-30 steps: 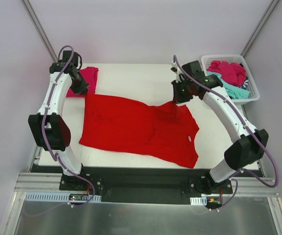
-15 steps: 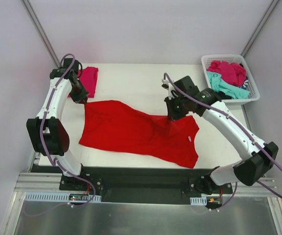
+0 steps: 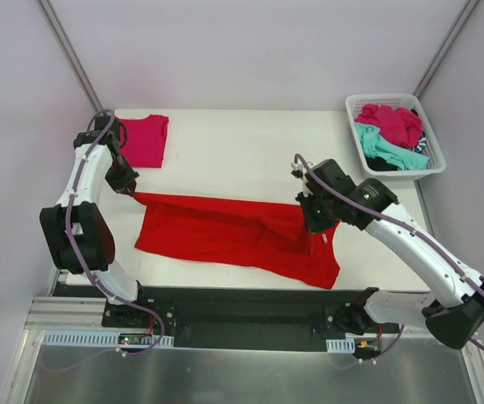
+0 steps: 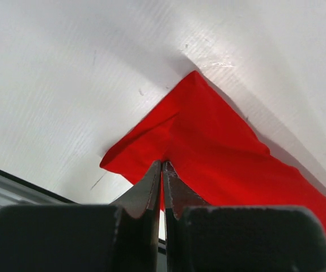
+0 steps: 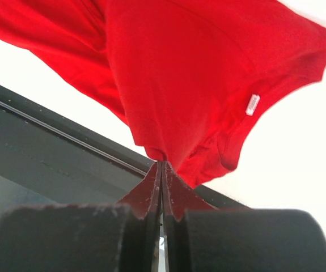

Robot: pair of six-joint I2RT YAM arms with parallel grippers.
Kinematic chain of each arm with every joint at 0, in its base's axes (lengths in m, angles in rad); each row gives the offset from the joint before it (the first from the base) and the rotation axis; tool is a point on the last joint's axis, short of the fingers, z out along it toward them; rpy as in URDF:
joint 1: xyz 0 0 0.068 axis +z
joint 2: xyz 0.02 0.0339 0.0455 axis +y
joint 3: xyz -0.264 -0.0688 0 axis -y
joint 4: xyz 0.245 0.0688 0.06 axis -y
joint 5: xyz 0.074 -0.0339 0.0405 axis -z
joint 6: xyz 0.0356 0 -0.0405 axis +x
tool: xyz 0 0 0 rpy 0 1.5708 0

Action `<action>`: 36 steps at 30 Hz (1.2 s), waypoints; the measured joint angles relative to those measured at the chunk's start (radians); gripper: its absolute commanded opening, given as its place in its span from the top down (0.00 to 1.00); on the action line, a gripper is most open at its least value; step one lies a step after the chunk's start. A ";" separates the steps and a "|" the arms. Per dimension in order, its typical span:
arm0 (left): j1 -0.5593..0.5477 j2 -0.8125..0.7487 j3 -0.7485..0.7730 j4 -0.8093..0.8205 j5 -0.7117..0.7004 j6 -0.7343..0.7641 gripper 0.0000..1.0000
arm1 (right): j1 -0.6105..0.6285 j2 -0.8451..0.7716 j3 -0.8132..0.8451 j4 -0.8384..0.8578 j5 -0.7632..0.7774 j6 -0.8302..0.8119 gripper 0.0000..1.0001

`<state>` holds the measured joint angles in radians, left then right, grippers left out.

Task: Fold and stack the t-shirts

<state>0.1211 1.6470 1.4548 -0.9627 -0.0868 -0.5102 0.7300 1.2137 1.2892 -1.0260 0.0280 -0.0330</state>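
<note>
Though half-folded, rumpled bright red t-shirt (image 3: 225, 231).

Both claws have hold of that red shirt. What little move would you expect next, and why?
Probably draw the pinched edge across to the near hem and lay it down. The left claw and right claw each grip the red shirt by its far edge, which sits only partway over the rest, so the fold looks unfinished.

Robot lab test cell.
A white counter (image 3: 225, 139) is boxed in by plain pale walls (image 3: 250, 50) behind and beside it, with two cabled arms (image 3: 410, 240) bolted to a metal frame (image 3: 56, 320) at the counter's near edge.
</note>
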 measured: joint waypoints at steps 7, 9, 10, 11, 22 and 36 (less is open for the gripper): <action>0.044 -0.026 -0.033 0.001 0.008 0.010 1.00 | 0.000 -0.087 -0.053 -0.048 0.037 0.047 0.99; 0.044 -0.042 -0.035 0.003 0.012 0.013 1.00 | 0.000 -0.103 -0.066 -0.051 0.039 0.058 0.99; 0.043 -0.053 -0.038 0.006 0.016 0.014 1.00 | 0.001 -0.110 -0.076 -0.053 0.039 0.063 0.99; 0.043 -0.063 -0.042 0.008 0.021 0.017 1.00 | 0.002 -0.118 -0.085 -0.054 0.039 0.069 0.99; 0.043 -0.099 -0.099 0.018 0.035 0.029 1.00 | 0.057 -0.164 -0.185 -0.071 0.034 0.120 0.99; 0.043 -0.099 -0.182 0.070 0.042 0.030 1.00 | 0.160 -0.127 -0.279 -0.023 0.011 0.175 0.99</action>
<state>0.1646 1.5482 1.2724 -0.8928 -0.0452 -0.4801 0.8898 1.0870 1.0100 -1.0489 0.0395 0.1421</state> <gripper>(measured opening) 0.006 0.013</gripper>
